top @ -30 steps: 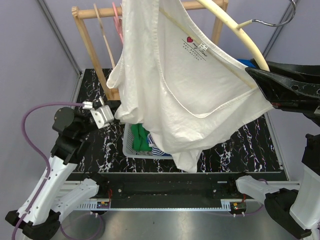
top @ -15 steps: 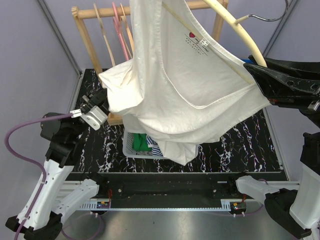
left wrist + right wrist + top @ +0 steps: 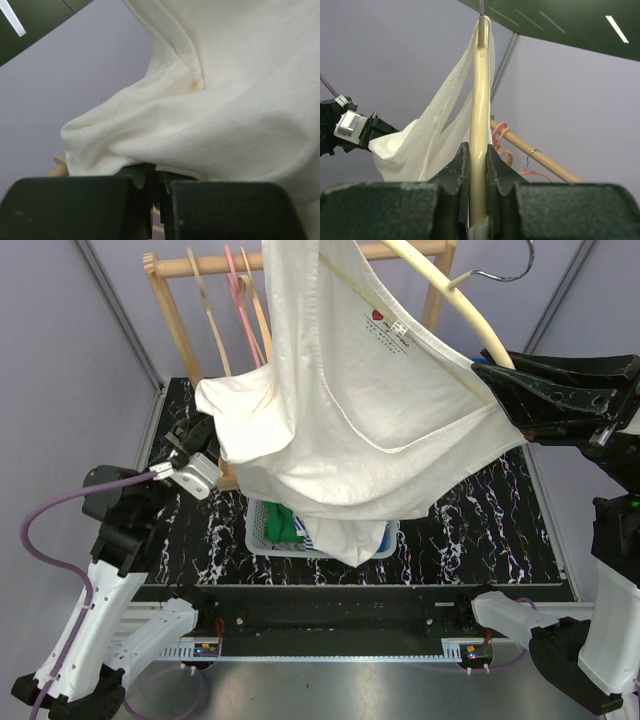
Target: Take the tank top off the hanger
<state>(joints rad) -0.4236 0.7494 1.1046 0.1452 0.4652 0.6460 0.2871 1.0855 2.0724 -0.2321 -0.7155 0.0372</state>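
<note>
My right jaws clamp the cream hanger, and my left jaws are pinched shut on a fold of the tank top. It hangs in the air above the desk — stretched out to the left but not yet off, so freeing the straps is what's left, I judge. The right wrist view shows cloth looped over the hanger's far end — from above I can't tell that.

Black marbled table: white basket holding clothes, mid-table; wooden rack standing at the back.
</note>
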